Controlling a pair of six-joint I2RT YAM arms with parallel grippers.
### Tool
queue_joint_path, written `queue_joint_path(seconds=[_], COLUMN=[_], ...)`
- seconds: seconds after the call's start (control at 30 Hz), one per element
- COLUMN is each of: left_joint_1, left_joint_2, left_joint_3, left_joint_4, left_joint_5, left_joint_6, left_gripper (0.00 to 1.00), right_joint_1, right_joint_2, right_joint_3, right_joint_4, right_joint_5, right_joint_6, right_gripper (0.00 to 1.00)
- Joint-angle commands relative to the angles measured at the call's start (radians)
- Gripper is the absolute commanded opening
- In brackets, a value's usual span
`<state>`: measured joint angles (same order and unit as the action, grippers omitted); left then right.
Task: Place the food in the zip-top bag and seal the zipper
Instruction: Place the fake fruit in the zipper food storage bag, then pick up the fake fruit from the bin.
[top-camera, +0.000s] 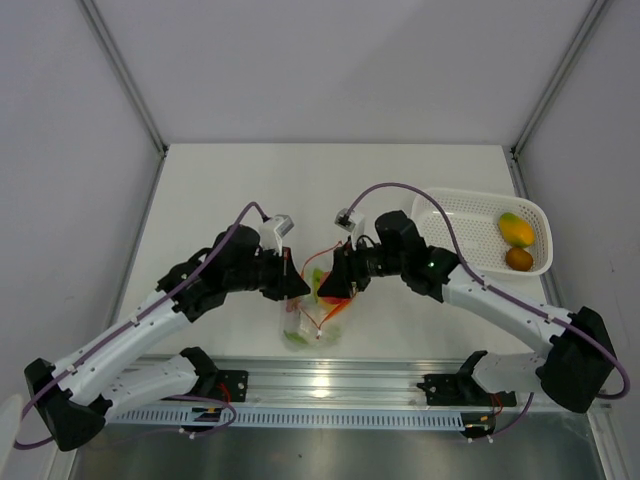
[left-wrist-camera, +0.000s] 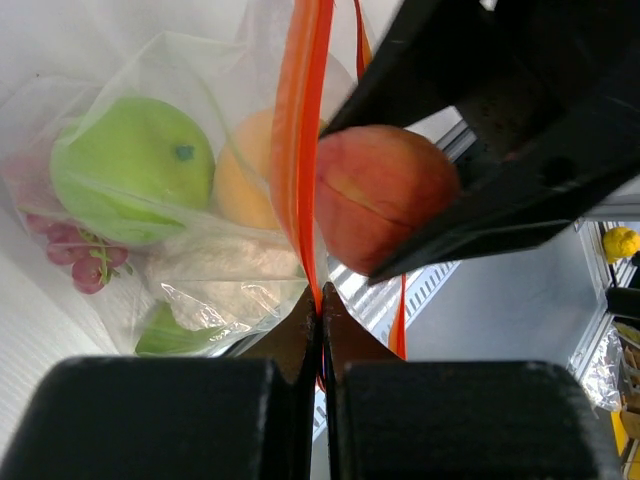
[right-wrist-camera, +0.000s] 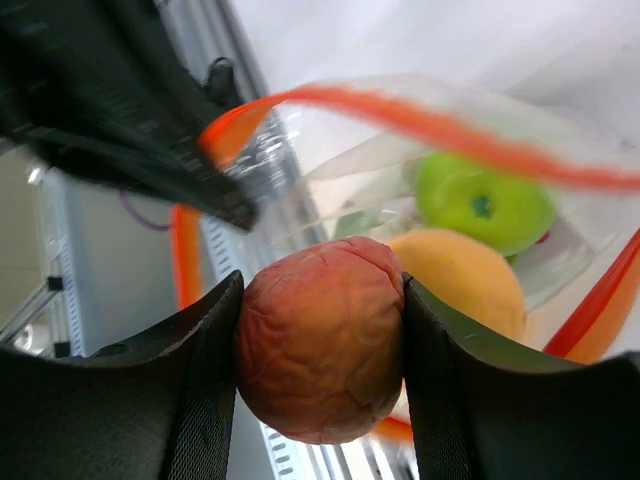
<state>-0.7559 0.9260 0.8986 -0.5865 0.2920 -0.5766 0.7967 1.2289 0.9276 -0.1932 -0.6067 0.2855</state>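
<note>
Pinching a reddish toy peach (right-wrist-camera: 320, 350), the right gripper (top-camera: 337, 277) holds it at the mouth of the zip-top bag (left-wrist-camera: 150, 260), whose zipper (left-wrist-camera: 300, 120) the left gripper (left-wrist-camera: 320, 325) clamps tight; filling is the step in hand, and next the peach likely needs lowering and releasing inside

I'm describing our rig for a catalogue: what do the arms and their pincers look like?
The left arm and right arm have white links with black joints. A purple cable loops along each. The left pincer and right pincer have black, wedge-shaped fingers.
</note>
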Motion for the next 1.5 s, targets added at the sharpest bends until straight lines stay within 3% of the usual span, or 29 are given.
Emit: queue_joint_path(seconds=[0.0,0.07,0.1,0.17,0.2,0.23,0.53,0.83,1.07,1.17,1.33,1.47], left_joint_1=[0.009,0.009,0.009,0.009,0.009,0.009,0.009,0.009,0.009,0.009,0.009,0.009], left_joint_2=[-0.029,-0.032,-0.033,-0.036,-0.036,-0.038,-0.050,-0.047,-0.047,-0.049,-0.050,-0.046], left_joint_3=[0.025,0.029,0.028,0.029,0.031,0.026,0.005,0.013,0.003,-0.003,-0.013,-0.009], left_joint_4=[0.007,0.007,0.007,0.007,0.005,0.002,0.011,0.016,0.028,0.036,0.042,0.034], left_joint_5=[0.002,0.006,0.006,0.006,0.006,0.006,0.009,0.010,0.016,0.019,0.032,0.035], left_joint_6=[-0.011,-0.014,-0.014,-0.014,-0.016,-0.016,-0.019,-0.014,-0.014,-0.016,-0.014,-0.006], left_gripper=[0.01,0.01,0.01,0.01,0.01,0.00,0.01,0.01,0.01,0.01,0.01,0.01], right_joint_1=[0.021,0.038,0.045,0.055,0.062,0.062,0.065,0.039,-0.167,-0.269,-0.465,-0.589], right_joint_2=[0.064,0.099,0.127,0.144,0.150,0.149,0.066,-0.117,-0.178,-0.172,-0.112,0.019], right_joint_3=[0.077,0.108,0.128,0.140,0.142,0.139,0.123,0.155,0.143,0.120,0.021,0.034], right_joint_4=[0.066,0.048,0.043,0.040,0.044,0.047,0.017,-0.149,-0.244,-0.252,-0.074,0.020], right_joint_5=[0.128,0.180,0.229,0.268,0.291,0.300,0.354,0.498,0.767,1.026,1.257,1.334], right_joint_6=[0.033,0.037,0.035,0.038,0.037,0.041,0.032,0.014,0.040,0.081,0.058,-0.003], right_gripper=[0.11,0.20,0.43,0.70,0.95,0.99,1.00,0.99,0.99,0.99,0.99,0.99])
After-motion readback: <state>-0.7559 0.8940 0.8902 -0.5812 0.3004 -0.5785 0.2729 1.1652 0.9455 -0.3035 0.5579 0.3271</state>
